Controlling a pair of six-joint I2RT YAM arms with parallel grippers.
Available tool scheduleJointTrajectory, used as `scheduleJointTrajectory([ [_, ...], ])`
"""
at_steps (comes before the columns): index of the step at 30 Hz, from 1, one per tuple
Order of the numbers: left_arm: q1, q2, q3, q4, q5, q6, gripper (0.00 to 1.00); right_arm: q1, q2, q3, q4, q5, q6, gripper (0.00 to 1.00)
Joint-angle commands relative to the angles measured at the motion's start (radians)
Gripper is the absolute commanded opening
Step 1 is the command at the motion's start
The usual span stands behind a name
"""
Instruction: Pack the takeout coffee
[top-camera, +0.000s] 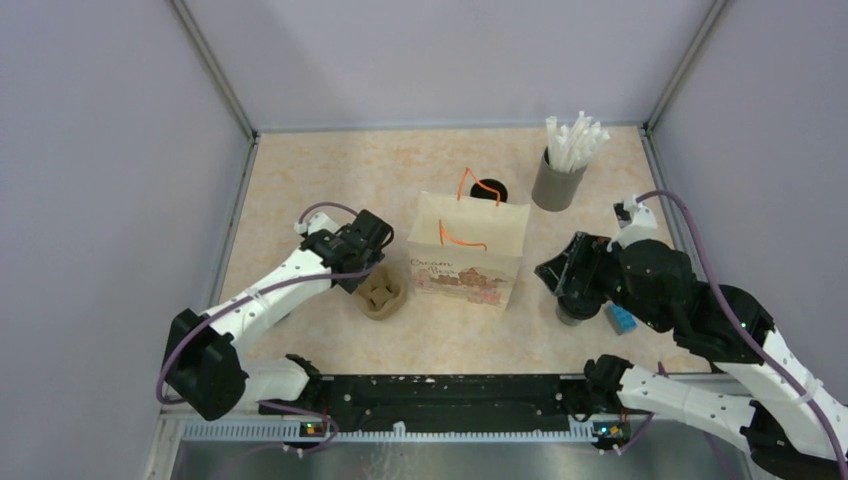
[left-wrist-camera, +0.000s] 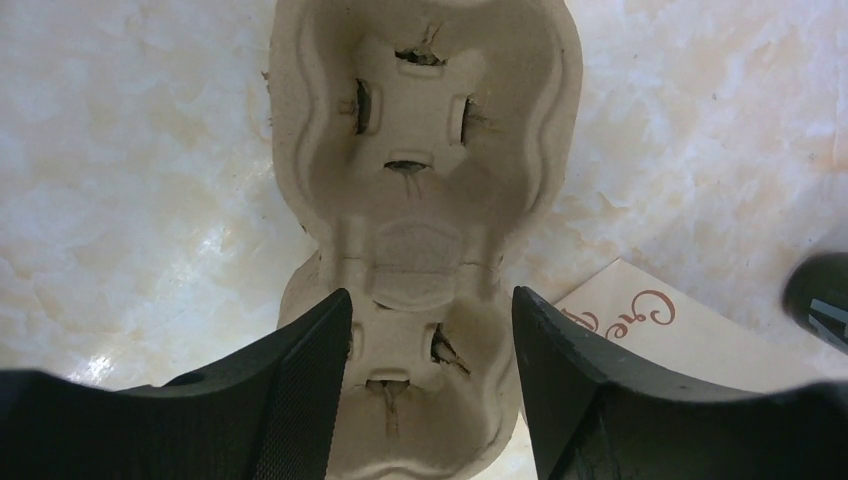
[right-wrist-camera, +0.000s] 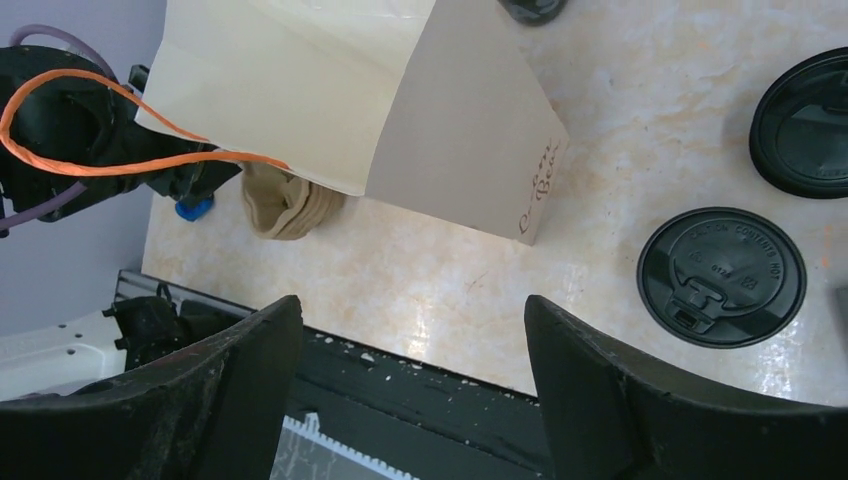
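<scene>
The pulp cup carrier (left-wrist-camera: 425, 150) lies on the marbled table (top-camera: 330, 170), just left of the upright paper bag (top-camera: 468, 250) with orange handles. The left gripper (left-wrist-camera: 430, 300) hangs over the carrier, its fingers partly apart on either side of the near cup well; whether they press it cannot be told. Right of the bag, the right gripper (right-wrist-camera: 410, 320) is spread wide and empty above the table, near a black-lidded coffee cup (right-wrist-camera: 720, 275).
</scene>
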Motion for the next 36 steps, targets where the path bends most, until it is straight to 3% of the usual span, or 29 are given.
scheduleJointTrajectory([
  [1,0.026,0.026,-0.004,0.064,0.042,-0.006,0.65,0.01,-0.02,0.04,-0.02,0.06,-0.054,0.8],
  [11,0.077,0.094,0.058,-0.018,0.04,0.015,0.6,0.01,0.039,0.077,0.006,0.083,-0.14,0.8],
  [19,0.081,0.109,0.046,0.025,0.061,0.057,0.54,0.011,0.043,0.085,0.033,0.094,-0.169,0.8],
  [25,0.082,0.178,0.103,-0.064,0.058,0.071,0.54,0.01,0.04,0.086,0.048,0.109,-0.176,0.8],
  [31,0.084,0.186,0.109,-0.035,0.056,0.106,0.52,0.01,0.037,0.085,0.048,0.119,-0.178,0.8],
  [36,0.086,0.184,0.135,-0.061,0.047,0.122,0.41,0.01,0.031,0.076,0.056,0.121,-0.174,0.8],
])
